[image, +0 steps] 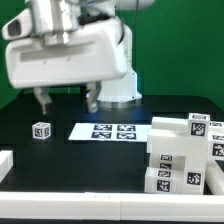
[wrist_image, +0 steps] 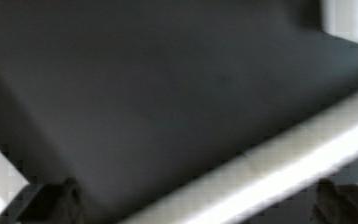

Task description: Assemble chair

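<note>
The chair parts (image: 182, 152) sit in a tight cluster of matte white blocks near the counter's front corner on the exterior view's right. The blocks stand stacked and pressed against one another, several showing small black-and-white square tags on their faces; how many separate pieces make up the cluster cannot be told. One small white tagged cube (image: 41, 130) stands alone toward the opposite side of the counter, well apart from the cluster. At the front corner on the exterior view's left, a white block (image: 5, 163) is cut off by the picture's edge.

Between the cube and the cluster lies the marker board (image: 108, 130), flat on the dark counter (image: 75, 165), with its tags facing up.

The pincer (image: 64, 100) hangs above the counter in front of the cube and the marker board, its two dark fingers spread wide with nothing between them and touching none of the parts. Above it is the arm's large glossy white body (image: 70, 50).

In the wrist view the two dark fingertips (wrist_image: 48, 203) show at the picture's edge, apart, over the bare dark counter (wrist_image: 158, 100); a blurred white bar (wrist_image: 282, 165) crosses one corner, and what it is cannot be told.
</note>
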`<state>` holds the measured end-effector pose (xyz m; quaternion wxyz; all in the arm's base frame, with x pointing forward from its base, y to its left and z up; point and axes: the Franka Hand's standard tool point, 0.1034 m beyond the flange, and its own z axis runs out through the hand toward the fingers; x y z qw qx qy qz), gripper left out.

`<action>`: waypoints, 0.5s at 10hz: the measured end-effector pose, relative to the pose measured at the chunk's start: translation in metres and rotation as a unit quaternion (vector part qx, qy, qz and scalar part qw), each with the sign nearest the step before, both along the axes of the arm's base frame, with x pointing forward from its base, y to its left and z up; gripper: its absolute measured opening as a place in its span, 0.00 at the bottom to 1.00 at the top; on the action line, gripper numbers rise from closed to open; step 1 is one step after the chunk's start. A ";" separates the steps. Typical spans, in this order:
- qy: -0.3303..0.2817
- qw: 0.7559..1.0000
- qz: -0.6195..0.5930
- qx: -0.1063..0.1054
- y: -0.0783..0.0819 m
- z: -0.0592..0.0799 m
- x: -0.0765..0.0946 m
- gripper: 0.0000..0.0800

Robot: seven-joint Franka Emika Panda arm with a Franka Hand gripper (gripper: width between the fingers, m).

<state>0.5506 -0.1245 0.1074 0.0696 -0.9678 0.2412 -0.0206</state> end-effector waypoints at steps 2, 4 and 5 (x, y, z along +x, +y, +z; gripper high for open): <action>0.001 1.000 -0.011 -0.017 -0.014 -0.011 -0.018 0.81; -0.005 1.000 -0.009 -0.020 -0.018 -0.010 -0.022 0.81; -0.004 1.000 -0.009 -0.021 -0.018 -0.011 -0.022 0.81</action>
